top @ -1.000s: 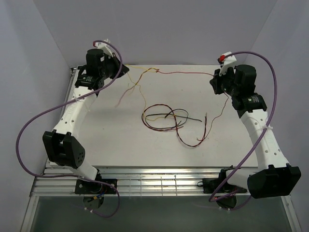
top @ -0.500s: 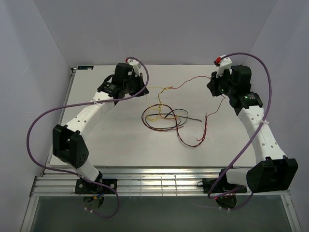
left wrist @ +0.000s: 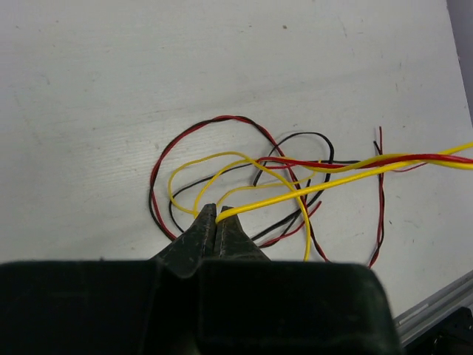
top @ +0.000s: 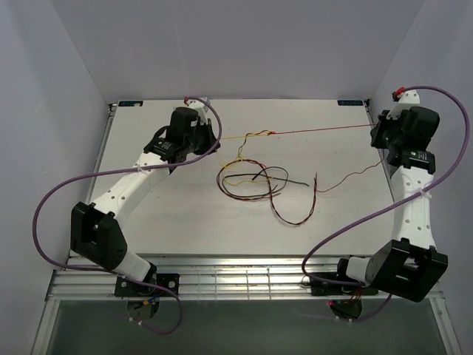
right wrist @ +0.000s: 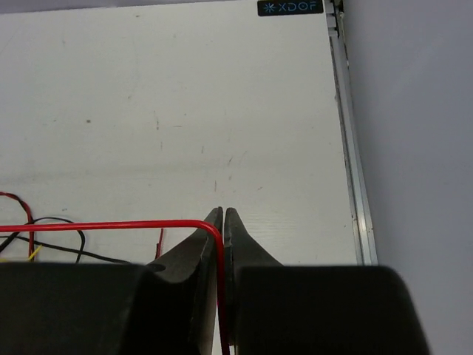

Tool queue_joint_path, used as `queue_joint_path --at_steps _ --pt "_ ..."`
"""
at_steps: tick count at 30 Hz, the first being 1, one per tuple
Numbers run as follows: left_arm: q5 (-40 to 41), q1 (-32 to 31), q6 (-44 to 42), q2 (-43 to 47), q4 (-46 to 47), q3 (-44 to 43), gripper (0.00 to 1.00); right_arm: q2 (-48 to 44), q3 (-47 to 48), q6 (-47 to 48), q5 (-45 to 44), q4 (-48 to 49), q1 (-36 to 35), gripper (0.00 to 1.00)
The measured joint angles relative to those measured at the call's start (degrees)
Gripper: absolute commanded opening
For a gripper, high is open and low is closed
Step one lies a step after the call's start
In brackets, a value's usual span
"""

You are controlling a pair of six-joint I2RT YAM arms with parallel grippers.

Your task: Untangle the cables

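Left gripper [left wrist: 216, 212] pinches yellow cable [left wrist: 332, 180], right gripper [right wrist: 223, 214] pinches red cable [right wrist: 111, 225]; held taut apart, likely to separate them.

My left fingers [left wrist: 201, 238] are pinched together on a yellow wire [left wrist: 332, 180] that runs off to the right. Beyond it, the red, black and yellow cables [left wrist: 292, 163] lie looped on the bench [left wrist: 96, 66], apparently intertwined.

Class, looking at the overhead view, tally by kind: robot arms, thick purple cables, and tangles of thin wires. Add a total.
Robot arms: 2, left and right
Thick purple cables: 2, left and right
Tangle of thin wires: 1
Total: 5
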State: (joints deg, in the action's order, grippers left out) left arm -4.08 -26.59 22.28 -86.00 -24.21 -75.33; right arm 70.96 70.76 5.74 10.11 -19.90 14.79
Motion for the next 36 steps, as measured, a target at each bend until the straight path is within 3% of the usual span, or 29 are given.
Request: queue_joint_path --at_steps 5,13,17,20,22,23,24,31,36 --pt "0.9 3.8 1.1 -1.3 -1.1 0.0 0.0 -0.5 -5.0 -2.9 9.7 2.0 6.7 0.08" --pt "0.4 7.9 1.5 -5.9 -4.1 -0.5 0.0 -0.5 -5.4 -3.8 21.6 3.5 13.8 0.08" --pt "-2.7 8.1 0.3 -5.9 -3.0 -0.1 0.0 -0.7 -6.4 -2.1 22.9 3.3 12.9 0.49" --pt "-2.1 6.4 -1.2 -5.9 -2.6 -0.8 0.0 -0.9 -9.3 0.1 18.0 1.9 6.8 0.69" --pt "-2.4 4.5 -2.1 -6.0 -2.7 -2.6 0.0 -0.8 -11.1 1.9 14.2 -1.4 0.5 0.73" --pt "-2.6 3.7 -2.5 -6.0 -2.7 -3.9 0.0 -0.7 -11.6 3.1 12.8 -3.3 -2.3 0.84" --pt "-2.9 2.9 -3.1 -6.1 -2.6 -5.3 0.0 -0.7 -11.7 4.0 11.8 -5.4 -4.8 0.87" --pt "-5.4 0.3 -6.8 -6.0 -0.6 -10.8 0.0 -8.4 -13.5 14.4 17.5 -8.2 -14.4 0.9" --pt "-6.5 -1.6 -9.8 -5.8 -0.9 -10.8 0.0 -10.2 -13.6 20.6 19.7 -1.6 -26.2 0.9"
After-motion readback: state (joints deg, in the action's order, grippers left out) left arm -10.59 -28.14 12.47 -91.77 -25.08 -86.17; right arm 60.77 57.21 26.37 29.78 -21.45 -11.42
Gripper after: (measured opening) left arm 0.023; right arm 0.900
